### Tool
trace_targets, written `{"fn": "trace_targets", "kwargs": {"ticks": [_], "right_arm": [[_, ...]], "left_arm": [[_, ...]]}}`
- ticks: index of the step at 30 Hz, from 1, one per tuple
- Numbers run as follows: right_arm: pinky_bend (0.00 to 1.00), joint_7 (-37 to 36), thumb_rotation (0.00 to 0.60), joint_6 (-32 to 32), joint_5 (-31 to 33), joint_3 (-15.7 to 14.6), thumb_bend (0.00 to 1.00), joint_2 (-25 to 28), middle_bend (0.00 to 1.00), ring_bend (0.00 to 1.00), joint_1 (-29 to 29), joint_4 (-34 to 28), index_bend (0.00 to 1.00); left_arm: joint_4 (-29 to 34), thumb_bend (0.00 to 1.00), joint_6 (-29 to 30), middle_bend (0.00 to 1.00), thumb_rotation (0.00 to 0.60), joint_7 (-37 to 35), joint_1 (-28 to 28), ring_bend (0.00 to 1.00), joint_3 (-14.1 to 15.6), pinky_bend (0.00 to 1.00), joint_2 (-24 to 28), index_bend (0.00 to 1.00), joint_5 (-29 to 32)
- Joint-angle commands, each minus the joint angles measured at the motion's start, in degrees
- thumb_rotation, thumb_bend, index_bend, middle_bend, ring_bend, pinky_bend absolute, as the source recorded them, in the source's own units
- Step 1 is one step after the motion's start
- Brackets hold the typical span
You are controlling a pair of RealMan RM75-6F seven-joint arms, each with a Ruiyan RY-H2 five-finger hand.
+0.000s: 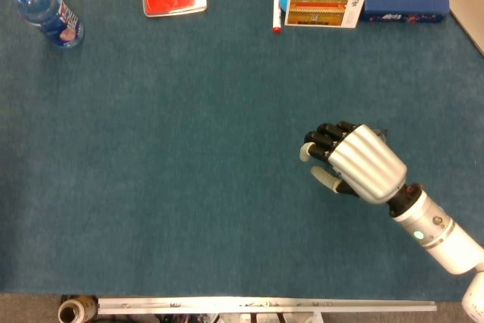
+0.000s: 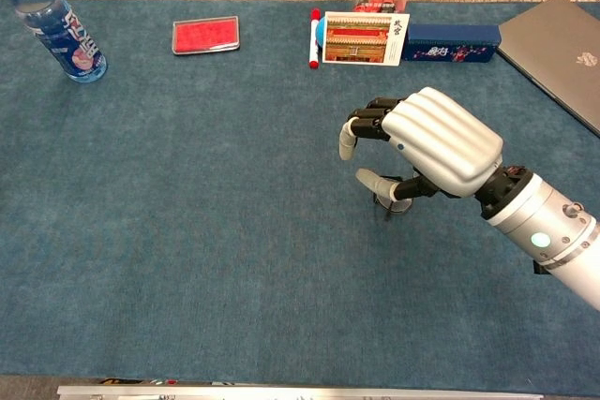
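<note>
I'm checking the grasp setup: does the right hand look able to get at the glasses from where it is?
Probably yes. The right hand hovers directly over the glasses, fingers curled and apart, with only bare blue table cloth around them.

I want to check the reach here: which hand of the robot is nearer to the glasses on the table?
Right. The right hand hovers directly over the glasses, covering most of them, fingers curled. The left hand shows in neither view.
</note>
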State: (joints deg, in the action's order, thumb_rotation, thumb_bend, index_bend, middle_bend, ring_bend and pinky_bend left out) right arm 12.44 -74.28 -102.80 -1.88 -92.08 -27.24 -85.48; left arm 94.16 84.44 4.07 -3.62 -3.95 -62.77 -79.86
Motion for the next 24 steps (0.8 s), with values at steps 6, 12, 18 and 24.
{"fn": "trace_targets", "kwargs": {"ticks": [6,12,18,24], "right_arm": [[0.59,0.24,0.6,-0.54,0.33,0.25,0.34,0.49,0.49,0.4,0.34,0.51,0.49],[0.59,0.65,0.6,-0.77,0.78,0.32,0.35,1.47,0.49,0.4,0.71,0.38,0.49],[0.59,1.12,0.6,-0.71,1.62,0.43,0.36,2.18,0.49,0.4,1.15,0.79,0.49],[0.59,1.31,0.6,-0.68,2.81,0.63,0.36,2.68,0.49,0.4,1.74,1.88,0.49]], "left_arm": [[0.01,0.24,-0.15,0.57,0.6,0.26,-0.06,0.44,0.05,0.53,-0.05,0.56,0.02],[0.05,0.24,-0.14,0.57,0.6,0.44,-0.05,0.44,0.1,0.53,-0.1,0.56,-0.02],[0.02,0.24,-0.15,0.57,0.6,0.68,-0.07,0.44,0.09,0.53,-0.18,0.56,0.04],[0.06,0.24,-0.2,0.57,0.6,0.83,-0.08,0.44,0.16,0.53,-0.22,0.56,-0.02]]}}
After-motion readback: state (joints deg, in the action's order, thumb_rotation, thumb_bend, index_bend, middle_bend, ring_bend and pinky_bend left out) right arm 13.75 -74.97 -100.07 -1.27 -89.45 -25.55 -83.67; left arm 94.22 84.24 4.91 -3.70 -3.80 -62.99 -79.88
